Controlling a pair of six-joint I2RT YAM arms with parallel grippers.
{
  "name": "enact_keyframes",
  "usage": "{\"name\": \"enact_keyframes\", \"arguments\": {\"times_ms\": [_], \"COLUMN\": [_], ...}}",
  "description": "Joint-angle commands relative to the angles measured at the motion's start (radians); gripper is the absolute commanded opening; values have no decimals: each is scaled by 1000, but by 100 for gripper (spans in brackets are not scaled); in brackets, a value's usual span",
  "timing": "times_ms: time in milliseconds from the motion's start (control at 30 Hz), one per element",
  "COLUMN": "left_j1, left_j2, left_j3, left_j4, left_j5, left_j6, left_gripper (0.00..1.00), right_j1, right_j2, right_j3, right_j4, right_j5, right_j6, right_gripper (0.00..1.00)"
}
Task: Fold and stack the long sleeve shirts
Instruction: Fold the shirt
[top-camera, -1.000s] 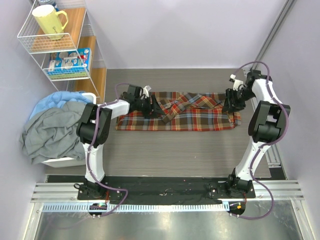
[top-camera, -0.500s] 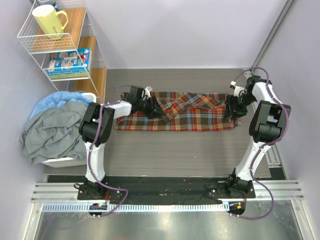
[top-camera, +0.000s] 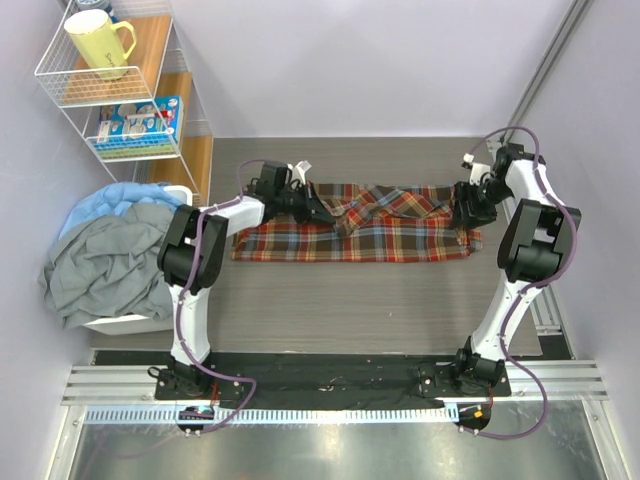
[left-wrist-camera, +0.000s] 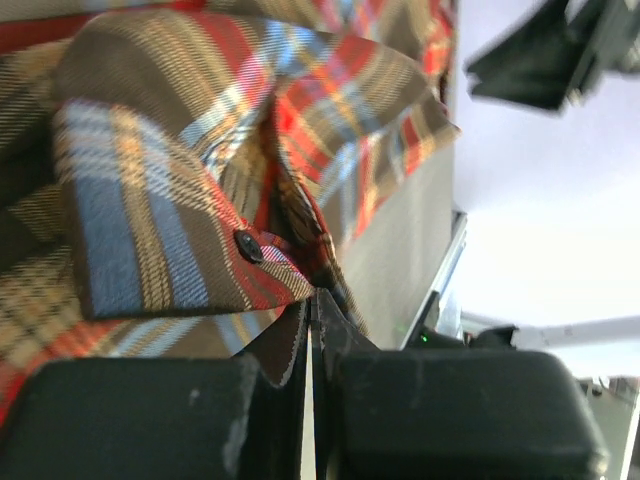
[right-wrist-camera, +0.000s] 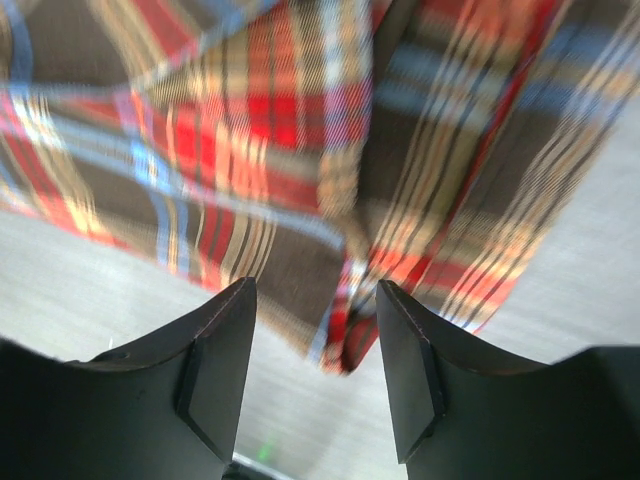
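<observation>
since a second ago our left jaws have clenched on a fold of the plaid shirt (top-camera: 370, 238), spread across the counter (top-camera: 350, 300), likely to lift it; our right jaws gape astride its corner.

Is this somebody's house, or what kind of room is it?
Probably a robot test room, not a house. The left arm and right arm are bolted to a metal rail at a table walled in by plain panels, with a plaid shirt to fold and a heap of laundry beside.
</observation>
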Motion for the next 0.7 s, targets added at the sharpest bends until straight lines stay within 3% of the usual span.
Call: {"name": "enact_keyframes", "arguments": {"times_ms": [0,433,533,567,667], "left_j1": [-13,-11,-10,-10,-6], "left_j2": [-87,-81,-81,-84,-94], "left_j3": [34,109,127,130,143], "left_j4": [31,19,14,13,1], "left_j5": [70,67,65,68,71], "left_j6": [22,47,47,48,68], "left_gripper": [0,0,0,0,0], "right_j1": [-7,-5,-7,-7,-7], "right_j2": [52,155,134,128,106], "right_j3": [96,175,162,160,154], "right_j4": [55,-17,-33,-39,-51], "right_j5": [-16,-138,-145,-147,-130], "right_j6": [21,-27,-41,-50,-62], "right_gripper": [57,54,43,33,19]}}
